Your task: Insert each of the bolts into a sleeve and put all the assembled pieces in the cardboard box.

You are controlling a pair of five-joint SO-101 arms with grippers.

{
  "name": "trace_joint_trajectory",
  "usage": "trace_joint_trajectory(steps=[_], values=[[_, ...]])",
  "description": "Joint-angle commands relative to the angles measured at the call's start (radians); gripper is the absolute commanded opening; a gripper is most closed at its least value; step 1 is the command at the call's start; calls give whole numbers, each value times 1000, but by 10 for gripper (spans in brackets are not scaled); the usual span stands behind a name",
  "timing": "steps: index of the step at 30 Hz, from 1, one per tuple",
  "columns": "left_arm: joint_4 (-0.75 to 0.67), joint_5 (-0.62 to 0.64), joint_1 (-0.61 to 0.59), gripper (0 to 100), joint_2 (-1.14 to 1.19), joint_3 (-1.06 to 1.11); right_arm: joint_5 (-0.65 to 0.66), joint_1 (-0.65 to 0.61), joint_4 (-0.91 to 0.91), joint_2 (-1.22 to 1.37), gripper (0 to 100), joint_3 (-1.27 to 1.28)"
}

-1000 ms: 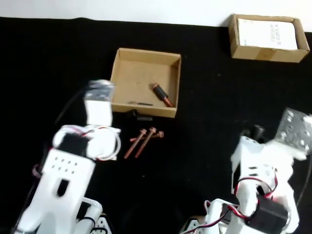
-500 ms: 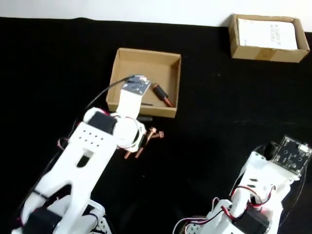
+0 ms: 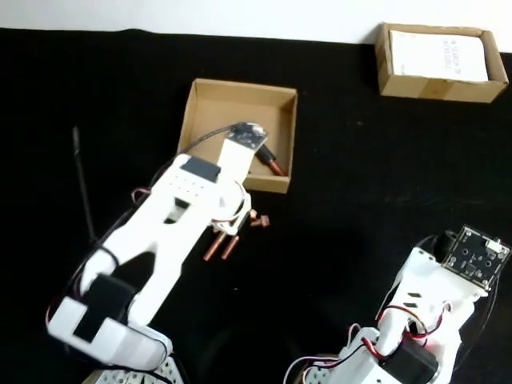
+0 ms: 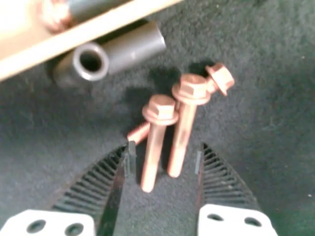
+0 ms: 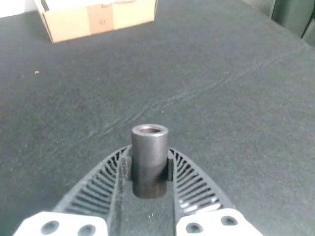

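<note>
Three copper bolts (image 4: 170,125) lie together on the black table just in front of the cardboard box (image 3: 206,112). My left gripper (image 4: 165,152) is open right above them, with two bolt shafts between its fingers. A black sleeve (image 4: 110,54) lies against the box's front wall. Inside the box lies an assembled bolt and sleeve (image 3: 270,161). In the high view the left arm (image 3: 188,212) covers only part of the bolts (image 3: 226,244). My right gripper (image 5: 147,167) is shut on a dark sleeve (image 5: 149,147), held upright above the table at the front right.
A second cardboard box (image 3: 440,62) holding white paper stands at the back right; the right wrist view has it as (image 5: 98,14). The right arm (image 3: 448,280) is low at the front right. A thin black cable (image 3: 82,180) stands left of the left arm.
The left arm swung from beside the box's left wall rightward and forward over the bolts. The right arm's wrist turned and drew back toward the table's front.
</note>
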Motion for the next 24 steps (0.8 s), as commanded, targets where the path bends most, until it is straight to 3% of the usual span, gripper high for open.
trace_joint_trajectory(steps=[1, 6, 12, 24], values=[[-15, -38, 12, 210, 44, -56, 11, 8, -28, -7, 6, -2], [-15, -41, 4, 189, 110, -96, 11, 4, -39, -10, 6, 24], [-17, -163, -7, 3, 154, -122, 11, 8, -96, -10, 6, 93], [-46, -173, -35, 8, 180, -120, 11, 2, -97, -7, 6, 101]])
